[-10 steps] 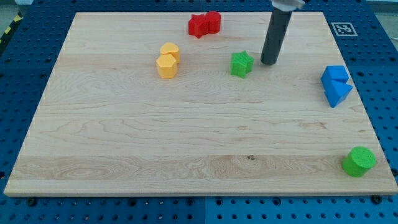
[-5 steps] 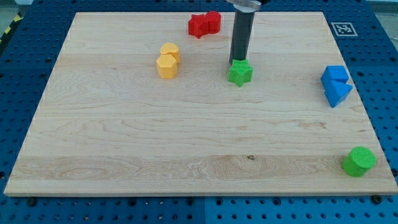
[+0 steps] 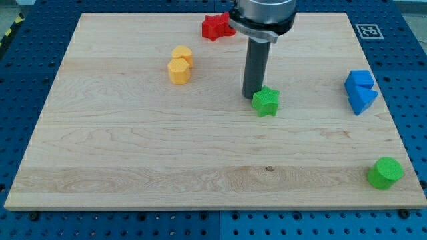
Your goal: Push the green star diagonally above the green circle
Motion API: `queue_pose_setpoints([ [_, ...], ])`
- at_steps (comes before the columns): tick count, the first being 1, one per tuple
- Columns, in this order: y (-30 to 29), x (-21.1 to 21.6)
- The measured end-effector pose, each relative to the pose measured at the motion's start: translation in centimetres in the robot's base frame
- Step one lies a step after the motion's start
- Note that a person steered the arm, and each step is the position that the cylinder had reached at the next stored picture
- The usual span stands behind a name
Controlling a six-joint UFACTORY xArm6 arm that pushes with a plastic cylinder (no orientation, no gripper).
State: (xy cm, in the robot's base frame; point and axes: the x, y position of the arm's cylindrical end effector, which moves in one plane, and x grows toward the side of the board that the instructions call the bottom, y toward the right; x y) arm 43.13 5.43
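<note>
The green star [image 3: 265,102] lies a little right of the board's middle, in the upper half. My tip [image 3: 251,96] touches the star's upper left side. The dark rod rises from there to a silver and black mount at the view's top. The green circle [image 3: 385,173] sits near the board's bottom right corner, far below and right of the star.
Two yellow blocks [image 3: 179,65] touch each other at the upper left. A red star [image 3: 214,27] lies at the top edge, with another red block partly hidden behind the arm. A blue cube [image 3: 359,81] and a blue triangle [image 3: 363,100] touch at the right edge. The wooden board [image 3: 133,147] lies on a blue pegboard.
My tip swung from the star's right to its upper left and pushed it down and slightly right. The other blocks have not moved.
</note>
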Motion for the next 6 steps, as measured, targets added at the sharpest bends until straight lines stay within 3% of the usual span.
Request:
queue_pose_setpoints([
  [6,5.6,5.6],
])
